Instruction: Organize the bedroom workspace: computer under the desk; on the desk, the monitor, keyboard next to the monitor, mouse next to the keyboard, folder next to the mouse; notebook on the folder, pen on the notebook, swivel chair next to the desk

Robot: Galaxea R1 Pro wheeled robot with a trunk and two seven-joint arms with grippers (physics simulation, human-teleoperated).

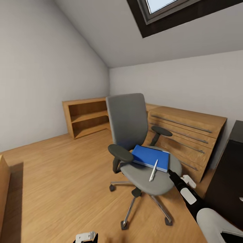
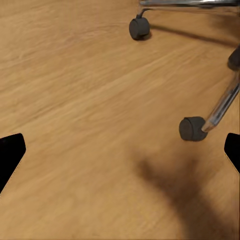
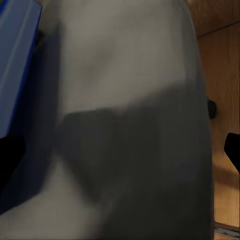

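No brand, label or readable writing anywhere. Open wooden shelf unit (image 1: 87,116) against the far left wall, both shelves bare. Light wooden dresser (image 1: 189,141) with long bar handles behind the chair, drawers closed, contents hidden.

Swivel chair (image 1: 130,123) standing on the plank floor (image 1: 60,175) in the middle of the head view, seat turned toward the camera. Blue folder (image 1: 150,157) lying flat on the seat, toward the back and the right armrest side. Pen (image 1: 153,170) lying partly on the front edge of the folder and partly on the grey seat. Notebook not made out (perhaps under the folder, cannot tell). Black furniture (image 1: 229,175) at the right border, probably the desk.

Right gripper (image 1: 171,173) reaching to the seat's right edge, just beside the folder's near corner and near the pen; black tip visible in front of the seat rim in the head view. In the right wrist view, dark finger tips (image 3: 10,160) at both borders, well apart, with grey seat cushion between and the blue folder (image 3: 17,55) at one side; nothing clamped.

Left gripper (image 2: 120,155) low over the floor, fingers (image 2: 11,152) wide apart and holding nothing, with two chair castors (image 2: 192,128) and a chrome leg ahead; well apart from the folder.
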